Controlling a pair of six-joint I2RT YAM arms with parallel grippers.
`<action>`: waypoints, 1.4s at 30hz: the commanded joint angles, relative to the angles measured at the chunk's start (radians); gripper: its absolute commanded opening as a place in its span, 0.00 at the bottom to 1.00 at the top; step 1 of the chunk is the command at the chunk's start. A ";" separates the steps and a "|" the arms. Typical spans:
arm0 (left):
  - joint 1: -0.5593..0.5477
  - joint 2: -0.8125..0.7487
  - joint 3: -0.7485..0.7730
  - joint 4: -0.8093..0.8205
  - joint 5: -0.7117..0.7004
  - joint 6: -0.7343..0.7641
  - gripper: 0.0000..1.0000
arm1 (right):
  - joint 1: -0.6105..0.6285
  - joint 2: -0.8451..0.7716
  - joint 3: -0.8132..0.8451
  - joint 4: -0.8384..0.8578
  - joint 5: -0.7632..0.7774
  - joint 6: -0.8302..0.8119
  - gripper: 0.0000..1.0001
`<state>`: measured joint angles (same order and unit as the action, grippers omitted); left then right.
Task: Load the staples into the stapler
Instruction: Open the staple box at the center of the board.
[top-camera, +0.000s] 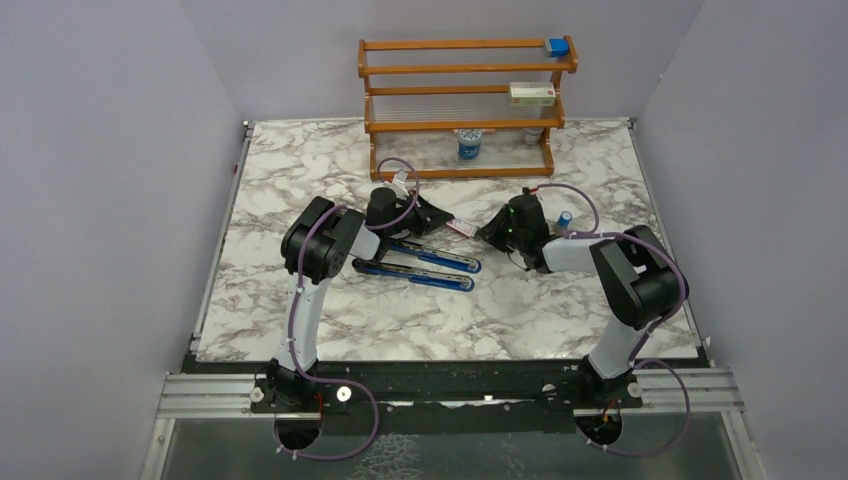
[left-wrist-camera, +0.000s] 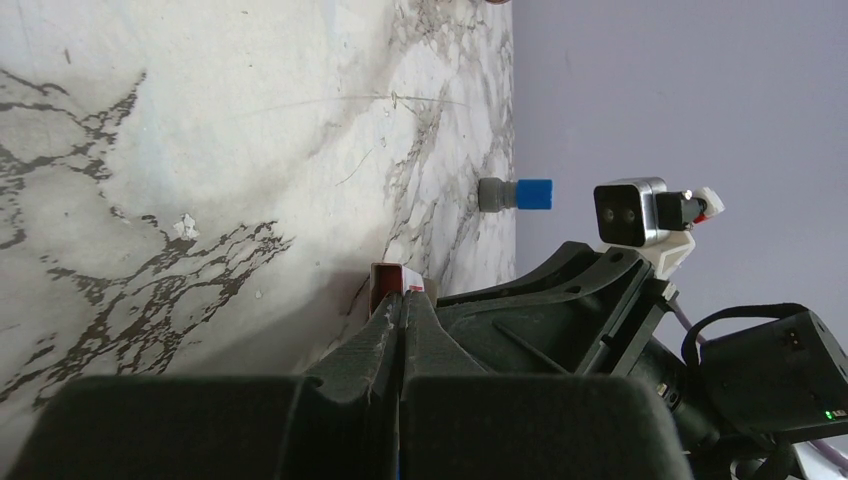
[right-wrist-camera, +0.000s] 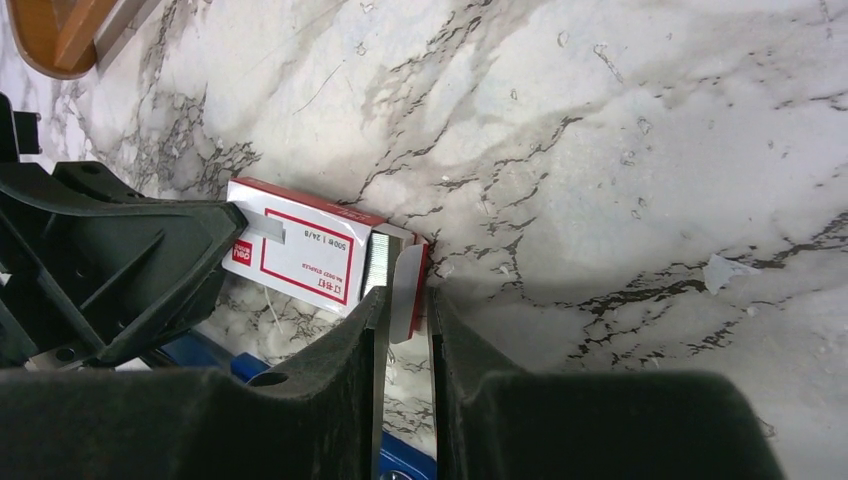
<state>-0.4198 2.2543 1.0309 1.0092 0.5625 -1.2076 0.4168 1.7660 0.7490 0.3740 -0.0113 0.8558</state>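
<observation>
The blue stapler (top-camera: 420, 262) lies opened on the marble table, its two long arms spread apart; blue parts of it (right-wrist-camera: 215, 355) show under the right wrist. Just behind it a small red-and-white staple box (top-camera: 462, 228) hangs between the two grippers. My left gripper (left-wrist-camera: 403, 292) is shut on one end of the box (left-wrist-camera: 390, 275). At the other end the box (right-wrist-camera: 300, 255) is open, and a row of silver staples (right-wrist-camera: 378, 262) shows inside. My right gripper (right-wrist-camera: 403, 300) has its jaws a narrow way apart, with the box's end flap (right-wrist-camera: 407, 290) between them.
A wooden rack (top-camera: 460, 100) stands at the back with a blue block (top-camera: 557, 46), a small box (top-camera: 532, 94) and a jar (top-camera: 469, 145). A small blue cylinder (top-camera: 565, 217) stands beside the right arm and shows in the left wrist view too (left-wrist-camera: 520, 193).
</observation>
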 joint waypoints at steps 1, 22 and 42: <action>0.009 0.011 -0.009 0.052 -0.003 0.009 0.00 | -0.008 -0.006 -0.044 -0.091 0.057 -0.026 0.24; 0.014 0.016 -0.006 0.052 0.007 0.012 0.00 | -0.020 0.018 -0.030 -0.077 0.023 -0.038 0.14; 0.014 0.018 -0.005 0.052 0.010 0.011 0.00 | -0.024 0.058 -0.005 -0.065 -0.024 -0.052 0.05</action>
<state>-0.4122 2.2547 1.0306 1.0092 0.5629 -1.2076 0.3988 1.7824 0.7597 0.3740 -0.0391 0.8360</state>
